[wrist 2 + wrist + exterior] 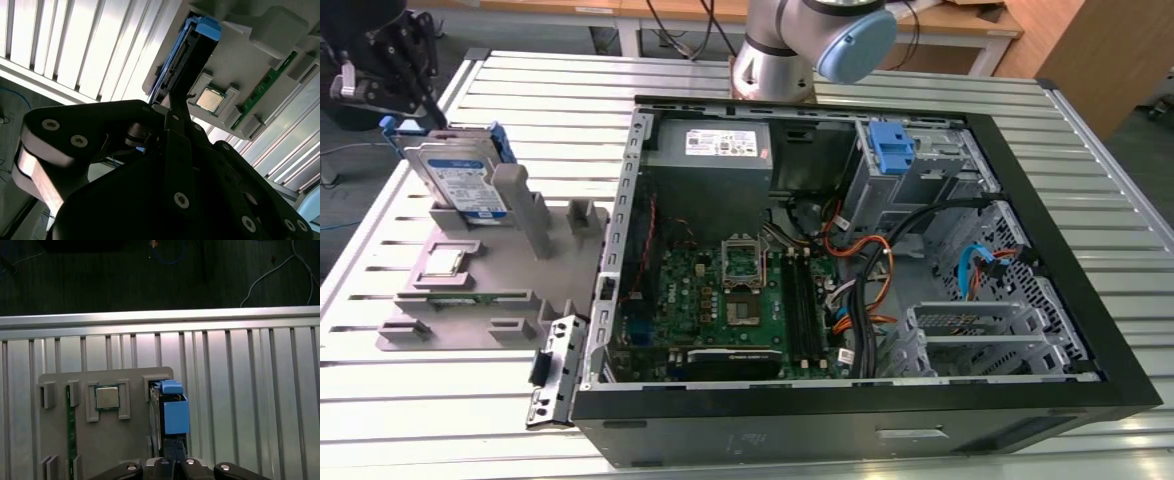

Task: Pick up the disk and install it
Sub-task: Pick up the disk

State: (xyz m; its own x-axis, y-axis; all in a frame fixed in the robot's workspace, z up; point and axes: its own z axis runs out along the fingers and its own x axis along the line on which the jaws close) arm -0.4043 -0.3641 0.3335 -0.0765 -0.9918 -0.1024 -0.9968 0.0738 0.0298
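I count one silver disk with blue plastic rails, one flat grey plastic holder, one open black computer case and one ribbed metal table under them all.

The holder sits at the exterior view's left and has three things in it. The disk stands on its edge in a slot. Near it lie one small square silver chip and one thin green memory stick.

Inside the case I see one green board, one grey power box and one lone blue bracket.

My black fingers are in the upper left of the exterior view, just above the disk's top end. In both wrist views they reach the middle of its top edge. They are drawn together, but I cannot tell if they are pinching it.
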